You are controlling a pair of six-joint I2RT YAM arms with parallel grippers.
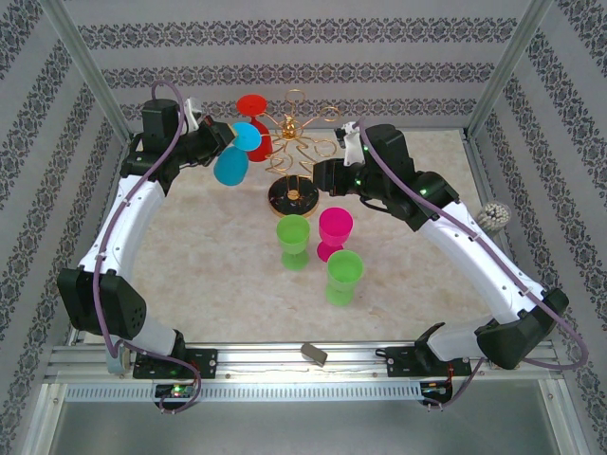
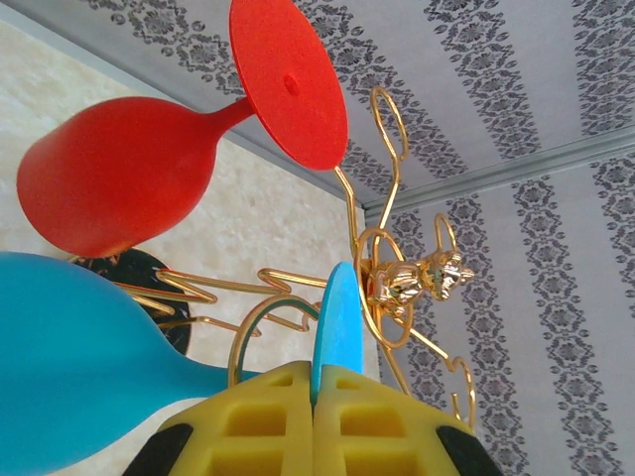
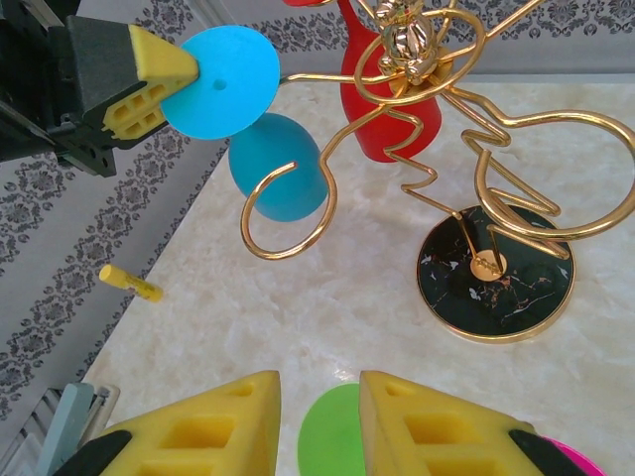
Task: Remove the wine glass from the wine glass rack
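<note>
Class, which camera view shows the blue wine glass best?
Right wrist: the blue wine glass shows foot and bowl, foot pinched by the left gripper. Top external shows it small; left wrist crops its bowl.

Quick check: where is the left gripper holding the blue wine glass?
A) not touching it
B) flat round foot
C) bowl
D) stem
B: the left gripper pinches the blue wine glass by the rim of its disc foot, between the yellow pads.
</note>
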